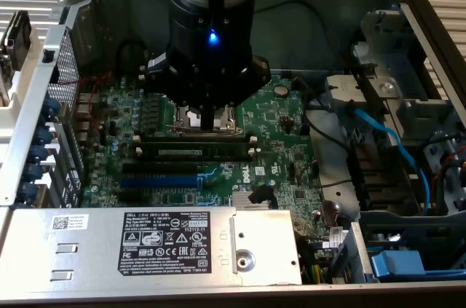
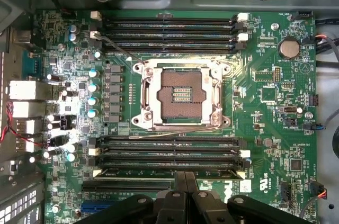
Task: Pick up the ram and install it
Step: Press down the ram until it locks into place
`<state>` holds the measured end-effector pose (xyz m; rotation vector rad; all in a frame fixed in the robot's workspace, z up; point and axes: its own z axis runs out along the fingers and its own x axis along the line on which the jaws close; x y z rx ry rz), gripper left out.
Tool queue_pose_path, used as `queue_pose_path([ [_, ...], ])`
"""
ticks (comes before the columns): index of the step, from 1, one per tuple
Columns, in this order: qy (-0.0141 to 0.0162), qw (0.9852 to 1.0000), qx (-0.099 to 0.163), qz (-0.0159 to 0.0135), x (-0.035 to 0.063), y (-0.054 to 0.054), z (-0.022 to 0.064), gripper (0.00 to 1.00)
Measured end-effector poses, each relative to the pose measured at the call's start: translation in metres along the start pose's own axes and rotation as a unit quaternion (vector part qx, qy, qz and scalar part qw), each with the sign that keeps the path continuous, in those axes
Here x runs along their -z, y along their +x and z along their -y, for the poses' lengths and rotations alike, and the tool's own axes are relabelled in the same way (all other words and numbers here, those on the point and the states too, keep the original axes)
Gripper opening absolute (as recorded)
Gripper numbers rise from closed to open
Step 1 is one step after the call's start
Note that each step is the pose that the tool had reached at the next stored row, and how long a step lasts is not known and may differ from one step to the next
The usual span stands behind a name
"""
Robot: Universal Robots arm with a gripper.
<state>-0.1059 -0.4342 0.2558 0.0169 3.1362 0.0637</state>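
Note:
The ram [image 1: 193,151] is a thin green stick with a white label strip. It stands in the memory slot closest to the blue expansion slot [image 1: 156,180], on the green motherboard [image 1: 280,115]. In the wrist view the ram [image 2: 148,172] fills that slot from end clip to end clip. My gripper [image 2: 185,177] hangs directly over the ram's middle, its two black fingers pressed together with nothing between them. I cannot tell whether the tips touch the ram's top edge. From the exterior view my gripper [image 1: 217,120] points straight down in front of the CPU socket [image 1: 204,115].
Bare black memory slots [image 2: 169,152] lie beside the ram, and several more [image 2: 169,30] lie across the open CPU socket [image 2: 180,94]. A grey power supply box [image 1: 145,239] borders the board. Blue cables [image 1: 393,144] and drive bays crowd the exterior view's right. Metal case walls [image 1: 44,97] enclose everything.

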Motion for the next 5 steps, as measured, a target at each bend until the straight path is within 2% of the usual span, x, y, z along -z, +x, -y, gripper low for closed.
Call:
queue_pose_path([
  [5,0.0000,1.0000,0.000,0.0000,0.0000,0.0000,0.0001,0.10],
])
